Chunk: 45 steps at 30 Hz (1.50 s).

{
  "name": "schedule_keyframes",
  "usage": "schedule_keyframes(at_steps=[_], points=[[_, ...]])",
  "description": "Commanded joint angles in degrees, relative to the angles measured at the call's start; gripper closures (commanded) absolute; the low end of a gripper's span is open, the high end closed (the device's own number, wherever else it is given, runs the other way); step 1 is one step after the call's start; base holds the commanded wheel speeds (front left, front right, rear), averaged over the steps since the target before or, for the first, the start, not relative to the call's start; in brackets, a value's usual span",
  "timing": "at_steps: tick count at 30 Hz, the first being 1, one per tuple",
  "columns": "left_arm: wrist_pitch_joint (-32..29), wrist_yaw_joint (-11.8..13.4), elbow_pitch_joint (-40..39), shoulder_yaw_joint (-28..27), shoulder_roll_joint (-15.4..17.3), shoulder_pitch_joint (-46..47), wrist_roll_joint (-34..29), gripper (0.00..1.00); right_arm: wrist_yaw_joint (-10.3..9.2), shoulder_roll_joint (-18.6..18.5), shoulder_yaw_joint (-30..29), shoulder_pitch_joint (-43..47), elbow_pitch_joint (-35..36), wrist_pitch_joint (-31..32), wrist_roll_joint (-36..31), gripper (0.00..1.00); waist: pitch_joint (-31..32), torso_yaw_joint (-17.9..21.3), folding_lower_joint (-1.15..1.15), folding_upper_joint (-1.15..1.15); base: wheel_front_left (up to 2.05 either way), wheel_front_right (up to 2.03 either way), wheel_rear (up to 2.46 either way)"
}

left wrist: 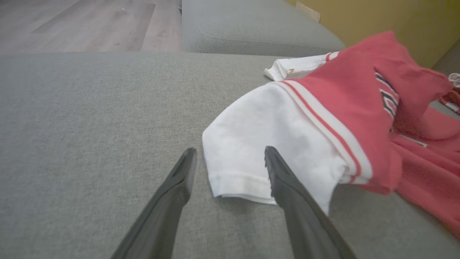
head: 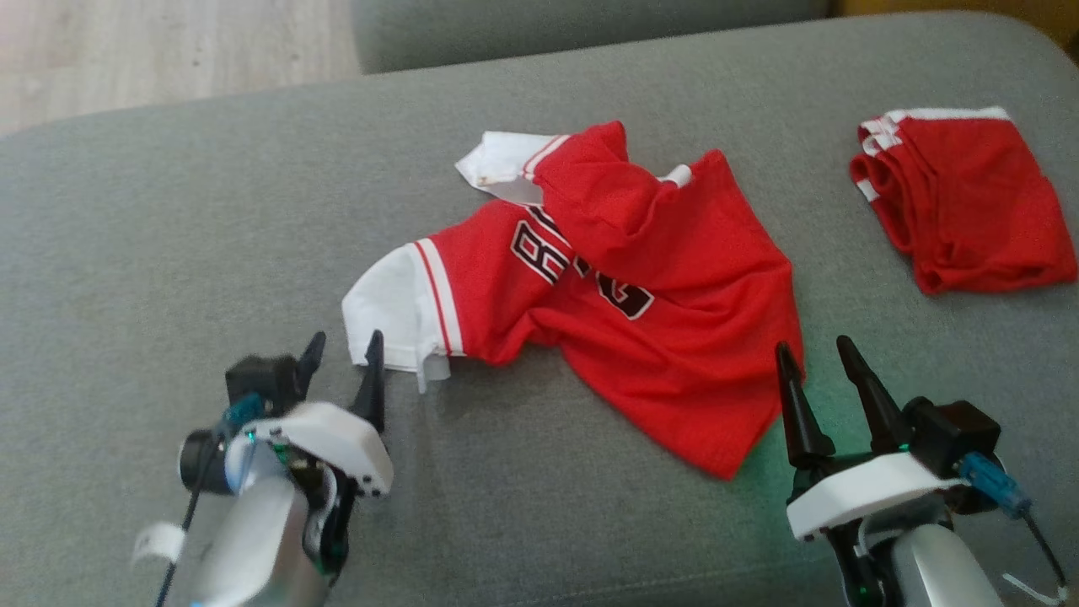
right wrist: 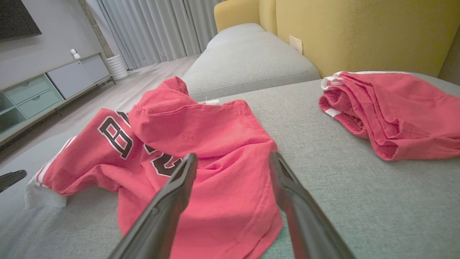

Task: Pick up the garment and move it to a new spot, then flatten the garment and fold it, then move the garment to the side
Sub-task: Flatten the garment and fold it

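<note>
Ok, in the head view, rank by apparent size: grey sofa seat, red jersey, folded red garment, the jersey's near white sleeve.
1. grey sofa seat
2. red jersey
3. folded red garment, though farther from the camera
4. near white sleeve

The right gripper (right wrist: 233, 155) hangs with its jaws spread wide and empty over the near hem of the crumpled red jersey (right wrist: 215, 136), which lies around the middle of the grey sofa cushion (right wrist: 341, 180). A folded red garment (right wrist: 395, 108) sits well apart, toward the cushion's far right corner. A dark tip (right wrist: 12, 178) at the cushion's left edge is possibly another gripper's finger.
</note>
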<state>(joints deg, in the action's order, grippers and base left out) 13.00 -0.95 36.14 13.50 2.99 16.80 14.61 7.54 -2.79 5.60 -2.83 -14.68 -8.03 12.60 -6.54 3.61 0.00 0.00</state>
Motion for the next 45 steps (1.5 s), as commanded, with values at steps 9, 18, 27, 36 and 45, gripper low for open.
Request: schedule_keyframes(at_steps=[9, 18, 27, 36, 45], points=[[-2.46, 3.78, 13.39, -0.64, 3.21, 11.43, -3.34, 0.00, -0.05, -0.10, 1.21, -2.58, 3.56, 0.45, -0.56, 0.00, -3.35, 3.24, 0.00, 0.00, 0.00, 0.00, 0.00], [-0.90, 3.27, 21.29, 0.38, 2.53, 14.47, -2.99, 0.00, -0.05, -0.10, 0.76, -2.42, 3.68, 0.72, -0.83, 0.00, -3.21, 3.01, 0.00, 0.00, 0.00, 0.00, 0.00], [1.13, -0.31, 23.18, 2.37, 1.49, 15.54, -2.50, 1.00, -0.05, -0.10, 0.45, -2.64, 2.70, 1.25, -1.07, 0.00, -2.02, 2.71, 0.00, 0.00, 0.00, 0.00, 0.00], [1.97, 0.53, 5.06, -2.69, 2.35, 9.72, -0.61, 1.00, -0.05, -0.09, -0.29, -0.22, -0.78, 4.44, -0.53, 0.00, 1.05, 1.51, 0.00, 0.00, 0.00, 0.00, 0.00], [1.99, 1.54, -9.07, -6.91, 2.08, 3.06, -1.25, 1.00, -0.05, -0.09, 3.58, 1.86, -3.35, 9.46, 4.75, 0.00, 2.39, 0.56, 0.00, 0.00, 0.00, 0.00, 0.00]])
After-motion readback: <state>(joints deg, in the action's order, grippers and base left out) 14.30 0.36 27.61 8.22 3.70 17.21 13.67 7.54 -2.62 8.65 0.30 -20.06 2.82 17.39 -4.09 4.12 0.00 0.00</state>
